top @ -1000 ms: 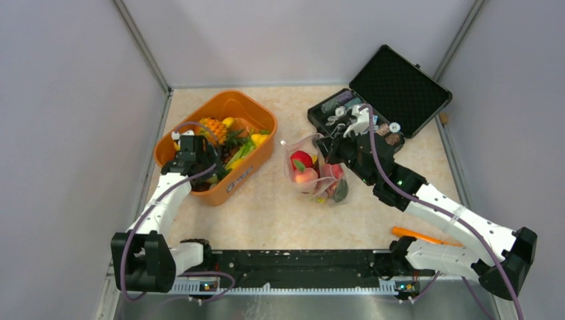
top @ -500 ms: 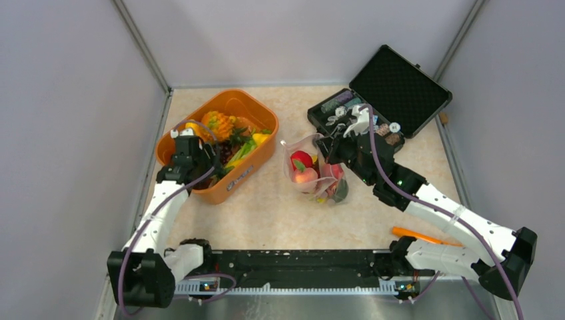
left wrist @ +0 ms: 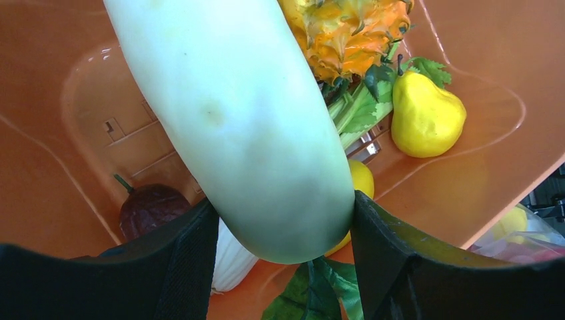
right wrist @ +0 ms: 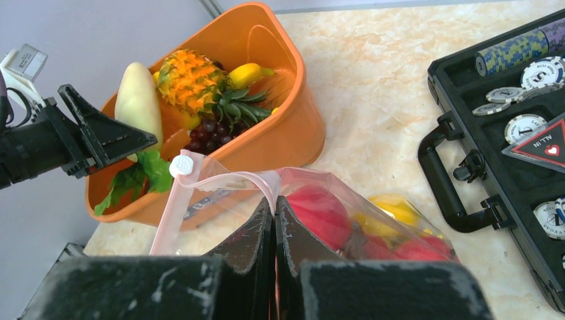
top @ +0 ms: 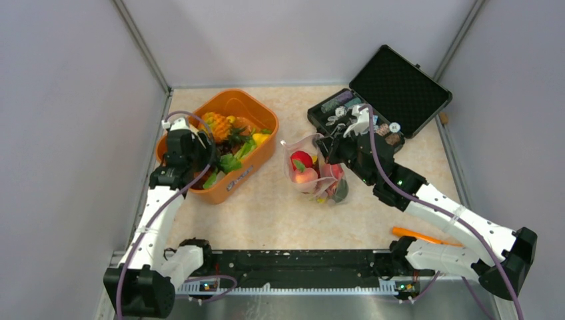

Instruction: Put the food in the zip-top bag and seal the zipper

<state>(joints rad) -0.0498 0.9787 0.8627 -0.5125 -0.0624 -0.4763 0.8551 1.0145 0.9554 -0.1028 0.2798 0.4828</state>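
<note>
Holding pale vegetable (left wrist: 233, 120) over basket (left wrist: 506, 53)
Upper left, left end effector (left wrist: 285, 233) grasps it; right end effector (right wrist: 274, 220) clenched on zipper (right wrist: 220, 179).

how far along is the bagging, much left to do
Partway. Done: red apples and a few other pieces sit in the zip-top bag, which the right gripper pinches by its rim. In hand: the left gripper grips a pale vegetable over the orange basket. Left: the pineapple, pear and grapes, then the zipper, not yet sealed.
</note>
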